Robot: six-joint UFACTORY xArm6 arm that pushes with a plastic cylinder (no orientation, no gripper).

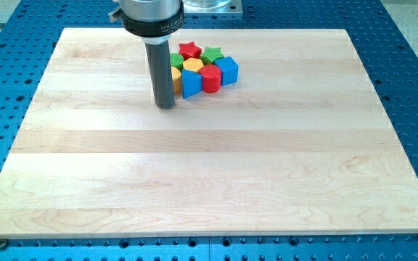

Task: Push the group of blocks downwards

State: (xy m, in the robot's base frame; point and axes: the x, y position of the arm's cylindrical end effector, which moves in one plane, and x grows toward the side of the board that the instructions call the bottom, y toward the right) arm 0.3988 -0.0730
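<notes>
1. I had no claw to clench or release; my rod ended in my tip, which rested on the tabletop near its top edge.
2. My tip sat just beside the group's left side, next to a yellow block and a blue block.
3. Further right clustered a red cylinder and a blue cube.
4. Behind them lay a green block, a red star, a yellow block and a green star.
</notes>
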